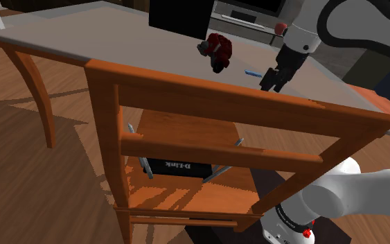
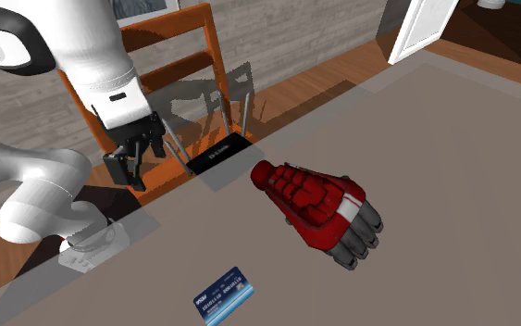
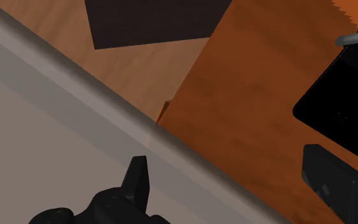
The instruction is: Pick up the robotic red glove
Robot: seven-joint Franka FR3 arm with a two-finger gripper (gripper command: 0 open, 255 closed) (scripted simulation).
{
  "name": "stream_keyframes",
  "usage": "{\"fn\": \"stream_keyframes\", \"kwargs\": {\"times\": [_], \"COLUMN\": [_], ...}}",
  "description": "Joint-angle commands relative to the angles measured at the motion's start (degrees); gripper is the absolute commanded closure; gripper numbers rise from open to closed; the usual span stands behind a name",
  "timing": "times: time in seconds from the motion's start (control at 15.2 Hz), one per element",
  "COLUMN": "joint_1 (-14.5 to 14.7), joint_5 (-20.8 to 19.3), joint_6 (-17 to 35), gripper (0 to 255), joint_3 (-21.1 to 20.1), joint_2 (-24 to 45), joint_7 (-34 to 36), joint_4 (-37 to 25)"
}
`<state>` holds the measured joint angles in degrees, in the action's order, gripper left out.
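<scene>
— What takes up the most room?

— The grey table (image 2: 452, 139), and against its edge an orange wooden chair (image 1: 242, 104). The white arm (image 2: 73, 56) reaches in at the second exterior view's left.

— Anything on the chair?

— A black router (image 2: 219, 154) lies on the seat, its thin aerials sticking up toward the table edge.

— And the glove?

— The glove (image 2: 314, 199) lies flat on the table top, red with a white band and grey fingertips. In the second exterior view it is right of the router and further onto the table. In the shoulder view it sits on the far side of the table, left of the arm.

— How is the gripper?

— The gripper (image 2: 136, 171) hangs over the table's edge beside the chair, pointing down, fingers (image 3: 136, 178) spread wide with nothing between them, well apart from the glove.

— Smallest thing?

— A blue card (image 2: 224, 294), flat on the table, near in the second exterior view, in front of gripper and glove and touching neither.
</scene>
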<state>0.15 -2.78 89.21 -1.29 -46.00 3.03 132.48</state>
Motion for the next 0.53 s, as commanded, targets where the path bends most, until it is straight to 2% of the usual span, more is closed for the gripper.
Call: {"fn": "stream_keyframes", "kwargs": {"times": [0.0,0.46], "joint_1": [0.0,-3.3], "joint_5": [0.0,0.2], "joint_6": [0.0,11.0], "gripper": [0,0], "joint_3": [0.0,-5.2], "joint_2": [0.0,10.4], "joint_7": [0.0,12.5], "joint_4": [0.0,-6.2]}}
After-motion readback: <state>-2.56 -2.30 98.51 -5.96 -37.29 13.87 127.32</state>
